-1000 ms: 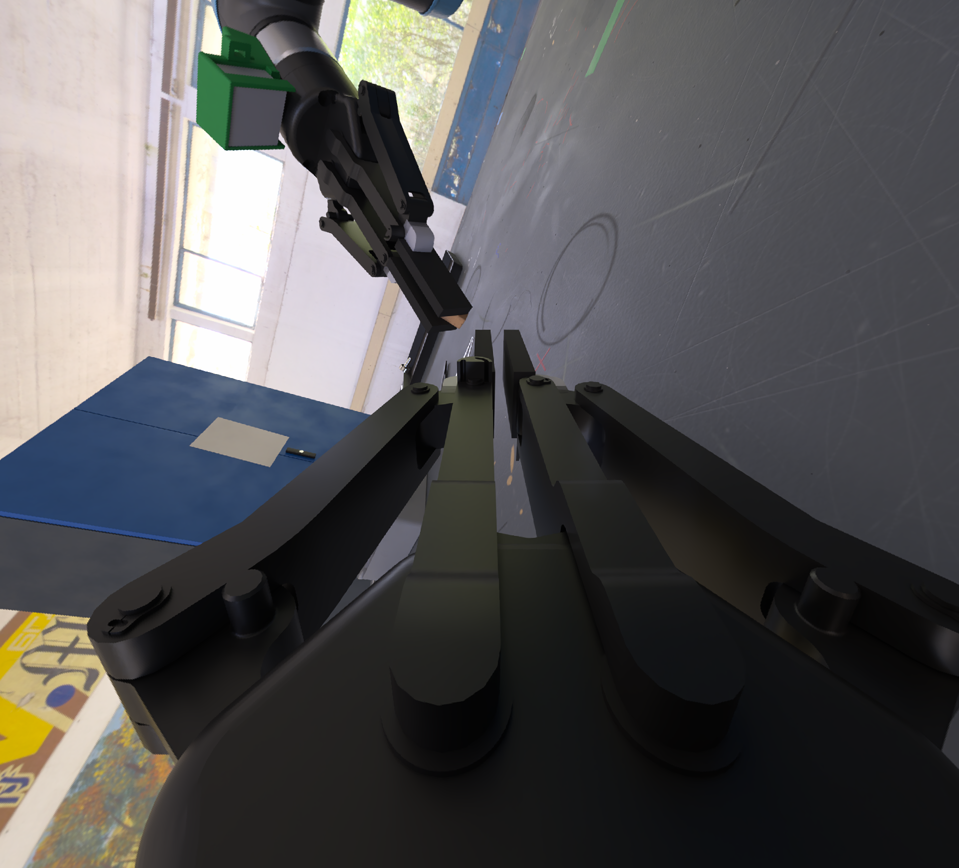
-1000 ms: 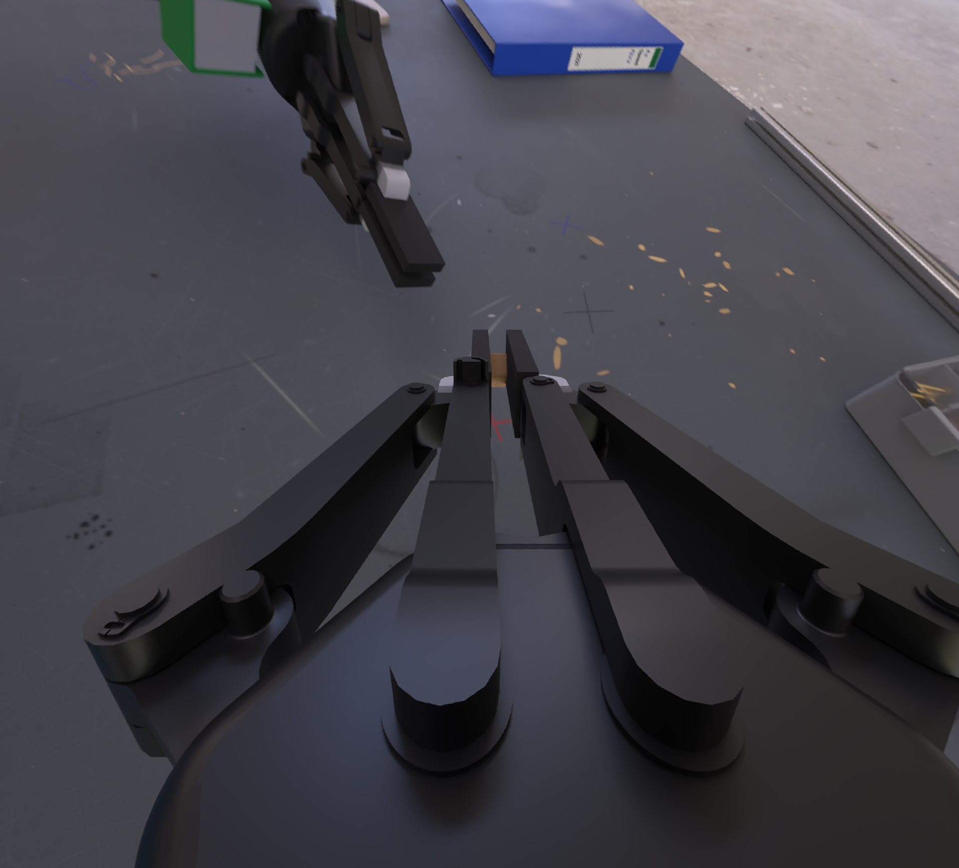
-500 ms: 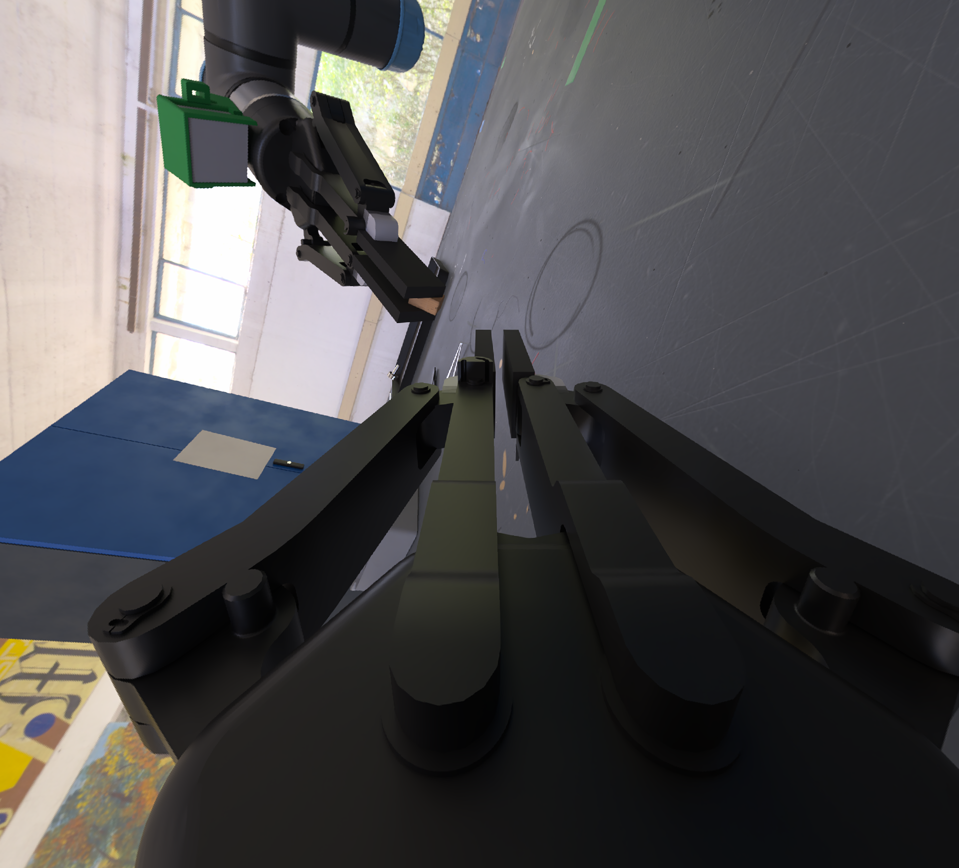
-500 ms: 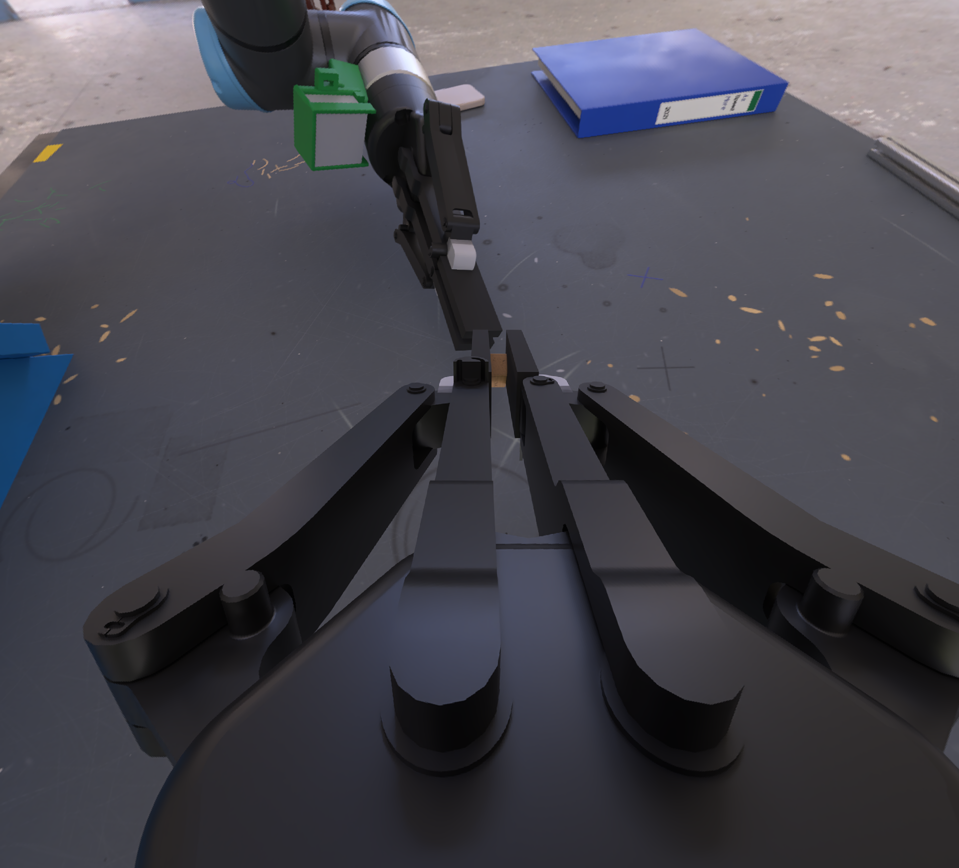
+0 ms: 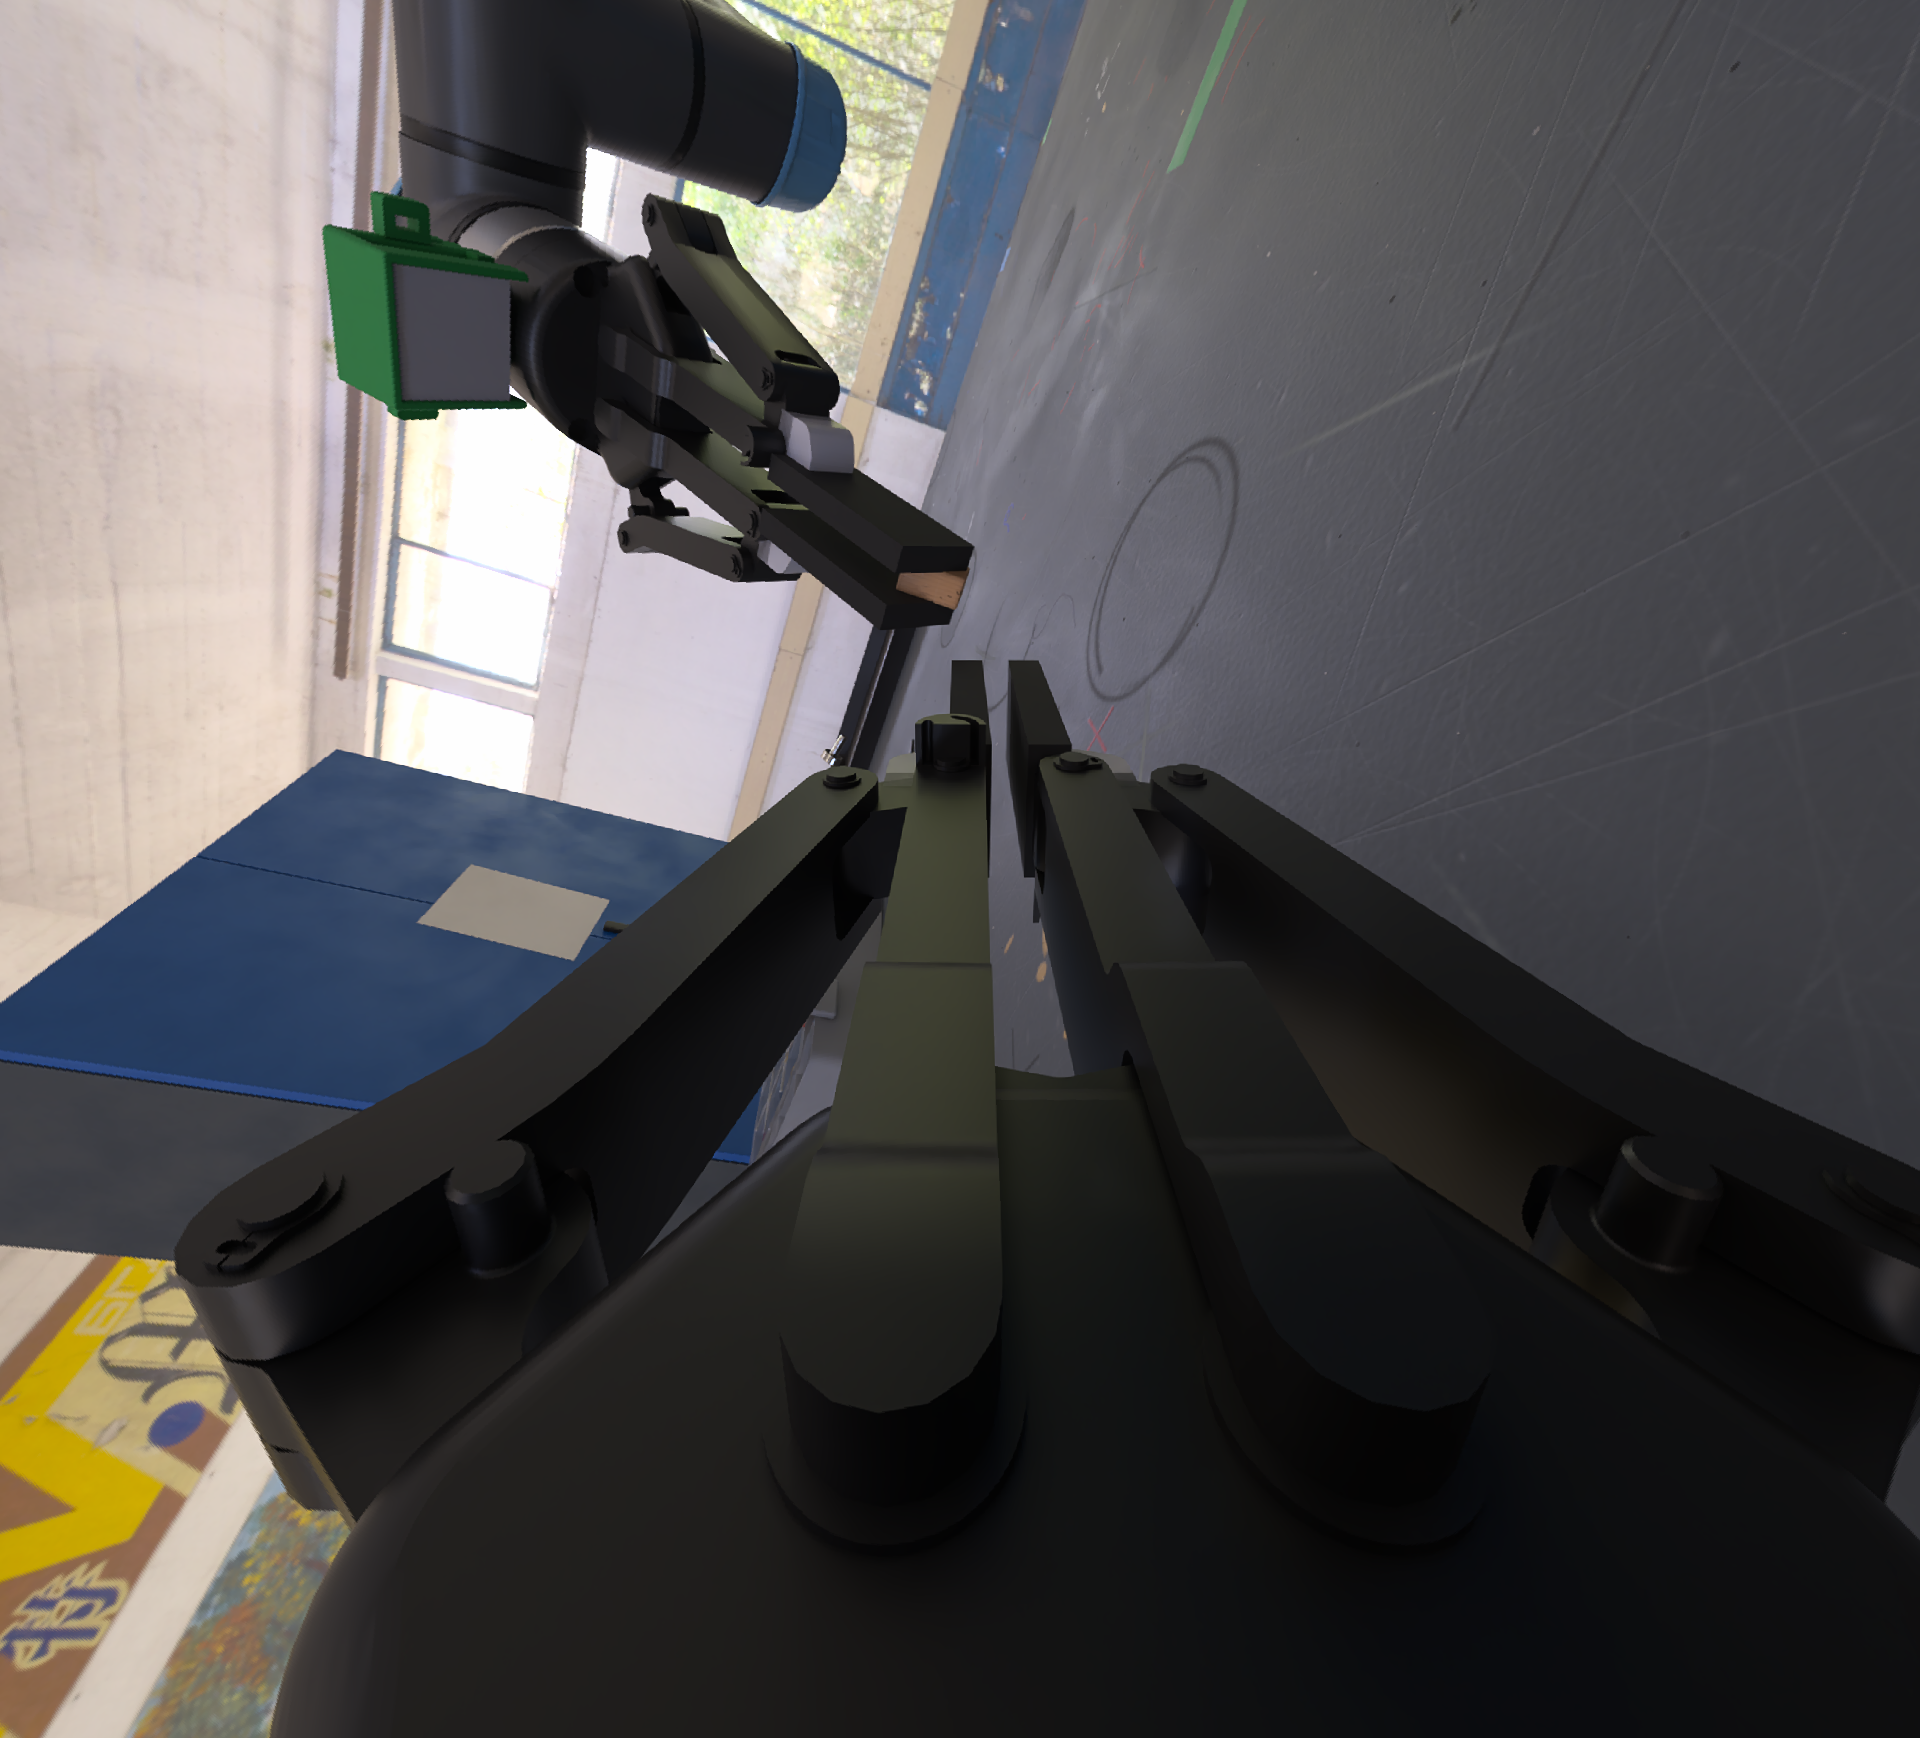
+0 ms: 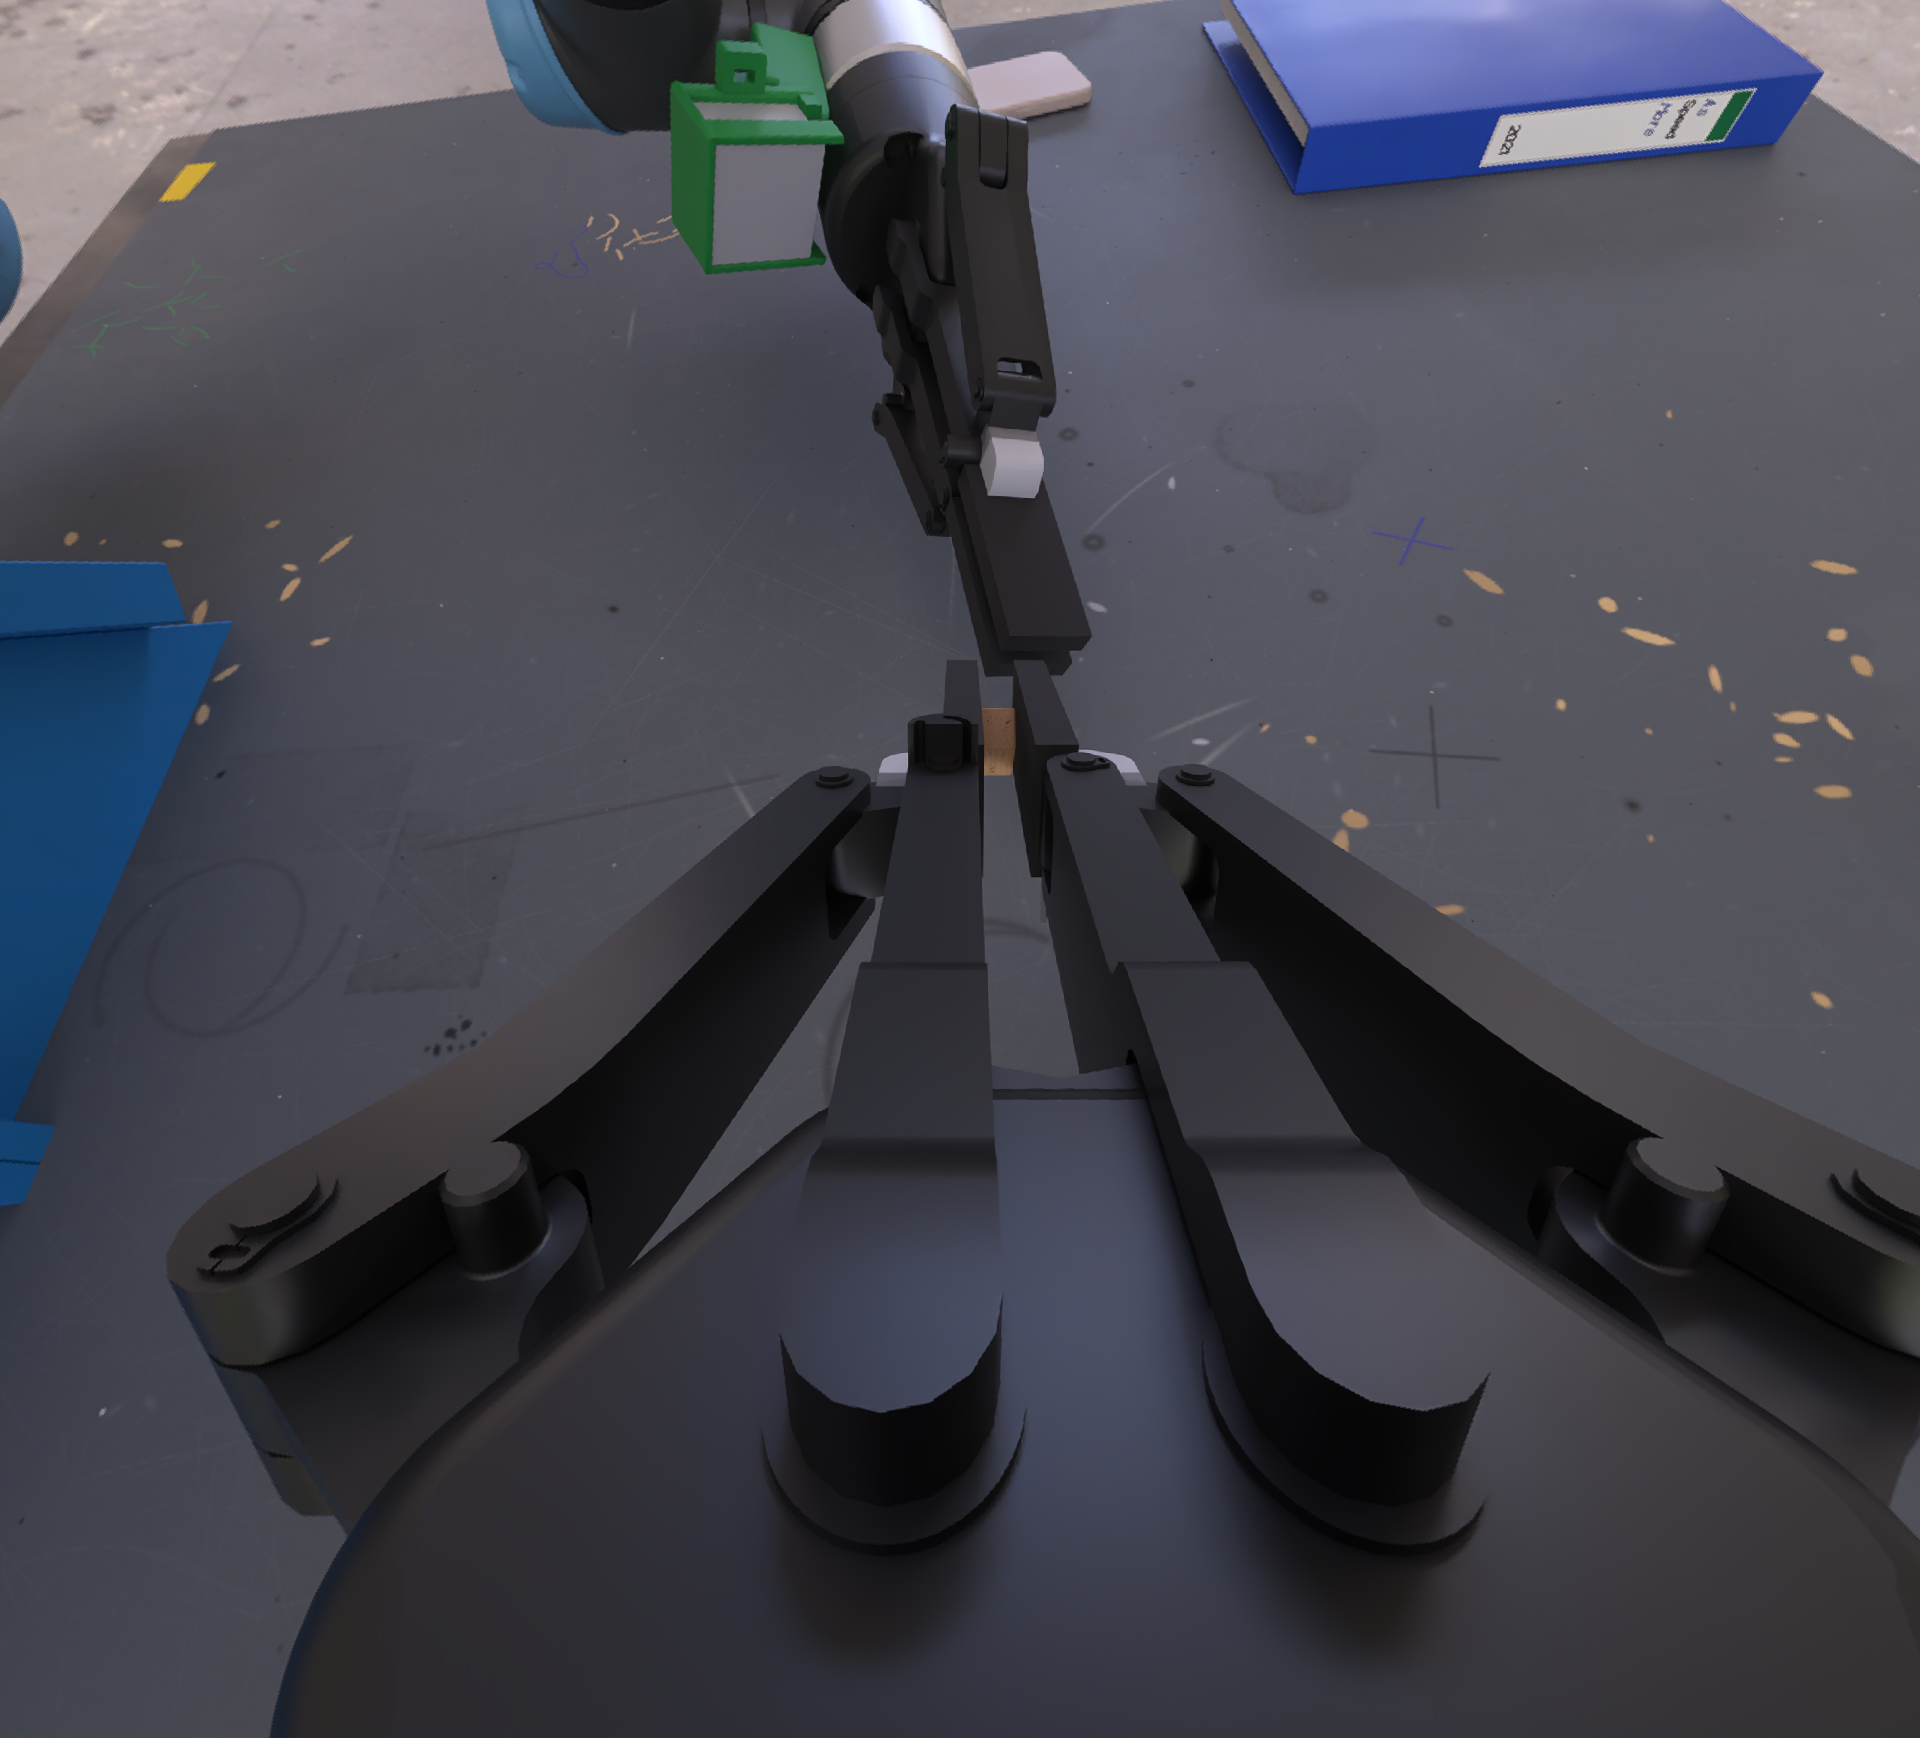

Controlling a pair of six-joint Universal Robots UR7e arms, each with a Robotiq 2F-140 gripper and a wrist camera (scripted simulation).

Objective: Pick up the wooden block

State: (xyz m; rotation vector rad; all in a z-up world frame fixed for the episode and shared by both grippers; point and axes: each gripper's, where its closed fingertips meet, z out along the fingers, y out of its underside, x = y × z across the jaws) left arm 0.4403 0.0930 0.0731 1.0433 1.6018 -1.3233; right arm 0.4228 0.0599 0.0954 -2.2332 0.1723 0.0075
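Observation:
The wooden block (image 6: 997, 738) is a small tan piece pinched between my right gripper's (image 6: 997, 691) fingers, held above the dark table (image 6: 520, 493). In the left wrist view the right gripper (image 5: 925, 587) comes in from the upper left, with the block's tan end (image 5: 932, 584) showing at its tips. My left gripper (image 5: 995, 680) is shut and empty, its fingers almost touching. In the right wrist view the left gripper (image 6: 1029, 644) points down at my right fingertips and ends just beyond them. Most of the block is hidden by the fingers.
A blue binder (image 6: 1507, 47) lies at the table's far right corner, and a flat beige pad (image 6: 1029, 83) at the far edge. A blue box (image 6: 83, 753) stands at the left edge. Tan flecks are scattered on the table's right side.
My right gripper has turned toward the left with the block, so the blue box now shows. The left gripper now sits straight ahead of my right fingertips instead of to the upper left.

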